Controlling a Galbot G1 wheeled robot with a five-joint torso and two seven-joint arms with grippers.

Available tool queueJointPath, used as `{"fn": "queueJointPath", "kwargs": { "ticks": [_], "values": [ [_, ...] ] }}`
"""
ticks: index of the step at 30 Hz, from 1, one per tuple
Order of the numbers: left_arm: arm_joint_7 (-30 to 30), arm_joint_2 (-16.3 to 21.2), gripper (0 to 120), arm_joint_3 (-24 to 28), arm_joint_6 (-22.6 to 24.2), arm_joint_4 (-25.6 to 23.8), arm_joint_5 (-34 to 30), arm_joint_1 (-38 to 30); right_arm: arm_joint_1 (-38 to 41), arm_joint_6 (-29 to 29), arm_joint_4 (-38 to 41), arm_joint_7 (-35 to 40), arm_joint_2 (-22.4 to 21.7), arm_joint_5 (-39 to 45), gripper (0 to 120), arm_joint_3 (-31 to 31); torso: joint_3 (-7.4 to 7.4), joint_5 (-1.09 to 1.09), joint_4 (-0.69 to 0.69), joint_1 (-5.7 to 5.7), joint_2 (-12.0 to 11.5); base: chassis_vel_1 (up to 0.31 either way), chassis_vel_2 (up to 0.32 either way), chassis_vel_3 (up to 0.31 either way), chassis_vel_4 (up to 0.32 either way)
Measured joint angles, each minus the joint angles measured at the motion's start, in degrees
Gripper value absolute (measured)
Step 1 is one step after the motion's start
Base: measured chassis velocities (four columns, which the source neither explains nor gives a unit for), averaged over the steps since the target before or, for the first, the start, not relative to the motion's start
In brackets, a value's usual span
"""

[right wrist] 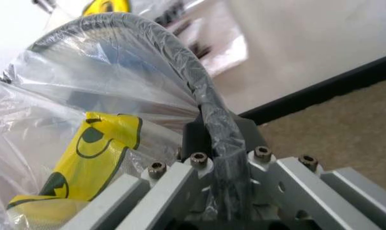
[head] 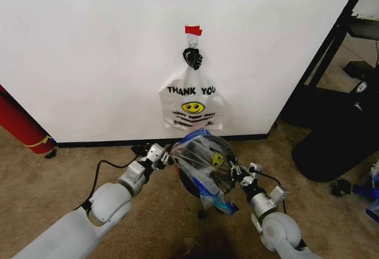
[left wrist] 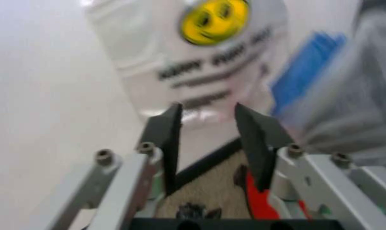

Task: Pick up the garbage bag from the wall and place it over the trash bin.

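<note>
At the head view's lower centre you see the garbage bag [head: 204,164] draped over the trash bin [head: 192,186]. Your right wrist view shows the right pincer [right wrist: 212,143] clenched on bag and rim; the left wrist view shows the left pincer [left wrist: 209,139] released, empty.

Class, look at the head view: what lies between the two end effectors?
The trash bin with the garbage bag stretched over it lies between the left end effector and right end effector.
</note>
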Motion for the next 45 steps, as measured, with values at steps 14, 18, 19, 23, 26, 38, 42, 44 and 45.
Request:
{"fn": "queueJointPath", "kwargs": {
  "ticks": [14, 18, 19, 23, 26, 38, 42, 44, 45],
  "values": [
    [-0.60, -7.72, 91, -1.87, -8.41, -7.88, -3.90, 14.50, 0.46, 6.52, -0.57, 3.48, 1.87, -2.15, 0, 0.27, 0.00, 0.01, 0.02, 0.00, 0.01, 0.000, 0.000, 0.000, 0.000],
    [-0.07, -11.43, 100, -1.09, -6.75, -10.12, -6.06, 16.62, 0.54, 8.90, -0.93, 3.06, 2.50, -5.14, 0, 0.26, 0.00, 0.02, -0.01, 0.00, 0.01, 0.000, 0.000, 0.000, 0.000],
    [-0.07, -12.41, 100, -0.93, -6.16, -10.63, -6.88, 17.25, 0.63, 9.35, -1.09, 2.89, 2.69, -5.82, 0, 0.21, 0.00, 0.02, -0.01, 0.00, 0.01, 0.000, 0.000, 0.000, 0.000],
    [-0.11, -14.94, 100, -0.31, -5.10, -11.30, -8.39, 18.93, 0.75, 10.13, -1.46, 2.08, 2.99, -7.17, 0, 0.02, -0.01, 0.02, 0.01, -0.01, 0.01, 0.000, 0.000, 0.000, 0.000],
    [-0.37, -16.99, 100, 0.16, -5.04, -11.25, -8.15, 20.13, 0.74, 10.44, -2.58, 1.40, 3.45, -8.23, 0, 0.01, -0.01, 0.02, 0.00, -0.01, 0.02, 0.000, 0.000, 0.000, 0.000],
    [-7.89, -19.46, 100, 0.16, 0.22, -10.42, -15.19, 19.96, 1.21, 11.42, -4.97, 0.88, 5.95, -8.78, 0, 0.94, 0.00, 0.02, 0.00, 0.00, 0.01, 0.000, 0.000, 0.000, 0.000],
    [-7.93, -19.57, 100, 0.01, 0.75, -10.81, -15.66, 20.62, 1.10, 11.51, -5.01, 0.87, 5.89, -8.67, 0, 1.20, 0.00, 0.02, 0.00, 0.00, 0.01, 0.000, 0.000, 0.000, 0.000],
    [-7.94, -19.81, 100, -0.11, 0.81, -10.97, -15.54, 21.30, 1.10, 11.52, -4.99, 0.90, 5.72, -8.62, 0, 1.26, 0.00, 0.01, 0.00, 0.00, 0.01, 0.000, 0.000, 0.000, 0.000],
    [-7.98, -20.01, 100, -0.14, 0.82, -11.09, -15.20, 21.96, 1.05, 11.52, -4.82, 0.90, 5.55, -8.61, 0, 1.26, 0.00, 0.02, 0.00, 0.00, 0.01, 0.000, 0.000, 0.000, 0.000]
  ]
}}
